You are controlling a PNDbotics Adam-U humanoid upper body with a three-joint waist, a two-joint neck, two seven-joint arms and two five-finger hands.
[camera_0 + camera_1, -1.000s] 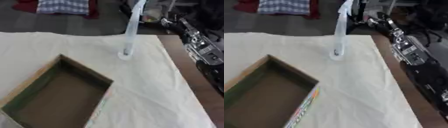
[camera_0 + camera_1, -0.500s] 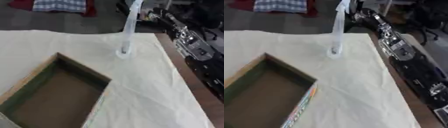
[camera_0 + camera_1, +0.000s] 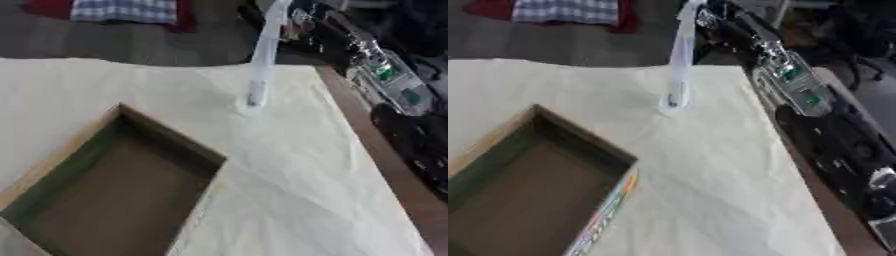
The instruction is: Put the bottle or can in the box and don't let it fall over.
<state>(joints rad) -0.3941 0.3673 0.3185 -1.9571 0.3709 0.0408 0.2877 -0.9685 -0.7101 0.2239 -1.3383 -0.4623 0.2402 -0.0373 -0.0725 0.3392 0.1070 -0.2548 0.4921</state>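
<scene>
The tabletop (image 3: 395, 176) is draped in a cream cloth (image 3: 289, 200) that stops short of the right edge, where a brown strip of bare wood shows. The cloth is open and creased across the middle and the right of the frame, and also at upper left.

One box (image 3: 166, 139) sits at lower left, turned askew so that a corner points toward the centre. Its top is open, its inside is dark and brownish, and its near corners run off the lower edge. Coloured print shows on its right outer wall.

One slim white stem (image 3: 261, 60) rises from a small round foot on the cloth at upper centre. It leans right, well apart from the box.

One black and silver arm (image 3: 798, 85), with green spots, runs along the right edge from lower right to the top. The right robot hand (image 3: 719, 17) at its far end is close by the stem's top, and I cannot tell whether its fingers are spread or closed. A bottle or can cannot be made out.

One checked fabric (image 3: 131, 10) lies beyond the tabletop at upper left.
</scene>
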